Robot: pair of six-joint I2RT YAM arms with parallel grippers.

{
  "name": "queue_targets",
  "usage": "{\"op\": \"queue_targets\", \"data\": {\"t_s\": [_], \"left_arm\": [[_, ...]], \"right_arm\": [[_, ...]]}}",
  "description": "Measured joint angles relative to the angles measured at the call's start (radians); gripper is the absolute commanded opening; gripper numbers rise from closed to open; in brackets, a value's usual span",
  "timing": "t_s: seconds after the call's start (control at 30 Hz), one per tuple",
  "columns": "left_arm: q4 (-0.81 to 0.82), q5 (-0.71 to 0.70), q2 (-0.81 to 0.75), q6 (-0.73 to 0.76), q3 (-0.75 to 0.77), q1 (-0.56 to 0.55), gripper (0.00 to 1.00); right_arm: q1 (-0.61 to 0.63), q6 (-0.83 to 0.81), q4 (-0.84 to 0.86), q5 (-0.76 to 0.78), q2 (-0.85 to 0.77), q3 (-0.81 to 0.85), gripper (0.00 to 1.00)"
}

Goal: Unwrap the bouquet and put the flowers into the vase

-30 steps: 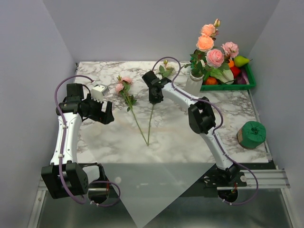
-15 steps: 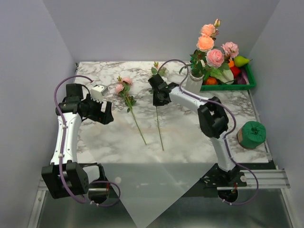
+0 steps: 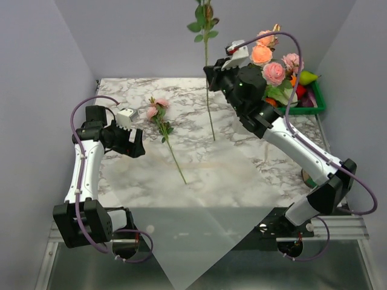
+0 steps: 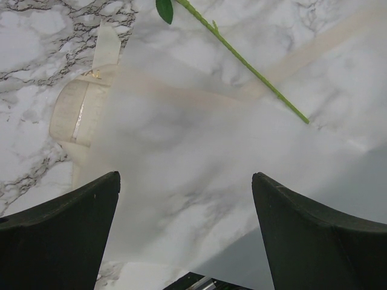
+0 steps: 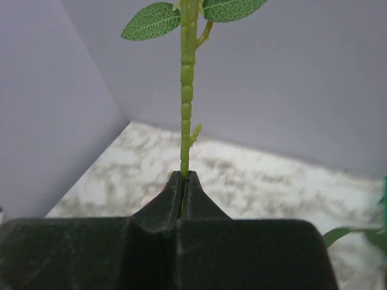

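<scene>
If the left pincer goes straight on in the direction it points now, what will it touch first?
Most likely the translucent wrapping paper lying on the marble table: the open left pincer points down at it. The cream ribbon and the green stem lie off that line.

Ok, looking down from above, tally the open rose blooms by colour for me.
Pink blooms: 4 (two in the back bunch, two on the stem lying on the table)
Peach blooms: 2
Total: 6
The closed bud is not counted.
</scene>
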Motion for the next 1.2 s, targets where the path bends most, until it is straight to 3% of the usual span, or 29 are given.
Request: {"op": "queue_targets", "data": {"t_s": [0.17,0.33,0.47,0.7,1.2], "left_arm": [[0.0,0.0,0.001,0.0,0.0,0.0,0.99],[0.0,0.0,0.008,0.001,0.0,0.001,0.99],[0.0,0.0,0.019,0.003,0.0,0.003,0.99],[0.0,0.0,0.042,0.005,0.004,0.007,0.99],[0.001,0.001,0.068,0.005,0.024,0.008,0.99]], "right_arm": [[-0.008,-0.336,0.372,0.136,-0.046,-0.002,0.01],[-0.068,-0.58,0.596,0.222,0.024,0.109,0.01],[-0.124,-0.673,0.706,0.266,0.043,0.108,0.01],[-0.166,-0.696,0.796,0.3,0.042,0.006,0.01],[-0.166,-0.545,0.743,0.311,-0.021,-0.174,0.01]]}}
